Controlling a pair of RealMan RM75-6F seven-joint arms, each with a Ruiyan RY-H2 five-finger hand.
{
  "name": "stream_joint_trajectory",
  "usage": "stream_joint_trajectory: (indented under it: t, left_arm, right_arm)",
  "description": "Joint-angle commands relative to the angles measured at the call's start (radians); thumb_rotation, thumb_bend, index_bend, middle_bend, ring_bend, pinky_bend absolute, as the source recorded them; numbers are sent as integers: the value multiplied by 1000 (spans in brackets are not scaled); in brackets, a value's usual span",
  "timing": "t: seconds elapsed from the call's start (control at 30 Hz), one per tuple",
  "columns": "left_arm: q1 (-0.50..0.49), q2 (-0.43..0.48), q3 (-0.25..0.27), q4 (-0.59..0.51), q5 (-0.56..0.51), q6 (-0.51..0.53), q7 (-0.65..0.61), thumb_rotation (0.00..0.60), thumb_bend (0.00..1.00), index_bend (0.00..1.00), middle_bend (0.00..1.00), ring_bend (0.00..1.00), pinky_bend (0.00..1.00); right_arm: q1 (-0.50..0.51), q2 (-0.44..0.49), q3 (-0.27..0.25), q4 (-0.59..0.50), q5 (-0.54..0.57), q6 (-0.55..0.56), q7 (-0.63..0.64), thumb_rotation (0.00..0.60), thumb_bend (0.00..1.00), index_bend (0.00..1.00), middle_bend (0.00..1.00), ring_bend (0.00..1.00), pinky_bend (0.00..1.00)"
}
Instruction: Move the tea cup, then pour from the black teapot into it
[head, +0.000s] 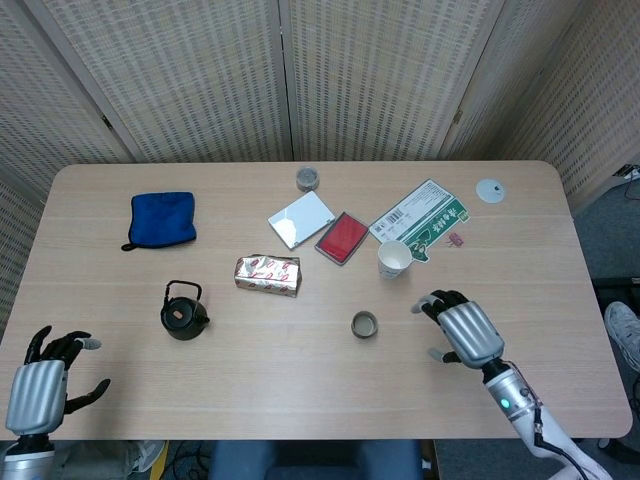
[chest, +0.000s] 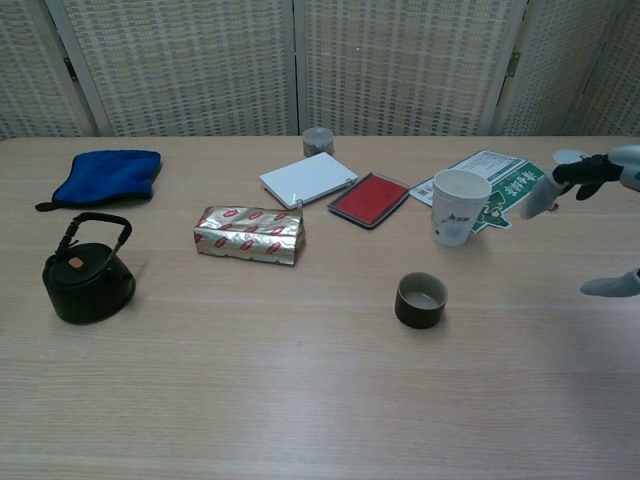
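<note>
The tea cup (head: 365, 324) stands upright near the middle of the table (head: 300, 390). At its 3 o'clock the right hand (head: 462, 328) hovers near it, not touching, fingers apart and holding nothing. The black teapot (head: 184, 312) sits at the cup's 9 o'clock, well apart. The left hand (head: 40, 385) is at the table's 8 o'clock corner, fingers apart, holding nothing.

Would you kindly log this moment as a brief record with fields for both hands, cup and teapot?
right hand: open, fingers spread, right of the tea cup, not touching it
left hand: open, at the table's near left corner
tea cup: upright on the table, unheld
black teapot: upright, lid on, unheld
</note>
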Motion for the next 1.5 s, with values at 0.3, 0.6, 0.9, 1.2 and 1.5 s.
stream_joint_trajectory:
  t: [0.3, 0.6, 0.9, 1.2, 1.5]
  left_arm:
    - [-1, -6, -1, 16, -5, -7, -11, 600, 163, 396, 302, 310, 73]
    - [-2, -9, -5, 29, -15, -15, -22, 600, 164, 396, 302, 310, 72]
    - [-2, -11, -8, 42, -23, -18, -32, 600, 163, 396, 302, 310, 72]
    - [0, -8, -9, 50, -30, -20, -40, 600, 163, 396, 302, 310, 73]
    - [1, -6, -11, 53, -34, -20, -43, 600, 163, 396, 302, 310, 73]
  right_arm:
    - [122, -136, 27, 80, 149, -143, -130, 600, 89, 307, 258, 193, 251]
    - [188, -224, 34, 158, 231, -191, -184, 600, 89, 307, 258, 192, 251]
    - [244, -293, 41, 226, 286, -216, -211, 600, 90, 303, 257, 189, 251]
    - [295, -342, 40, 285, 346, -248, -233, 600, 89, 303, 256, 189, 251]
    - [338, -377, 39, 325, 399, -269, -256, 600, 110, 303, 268, 188, 251]
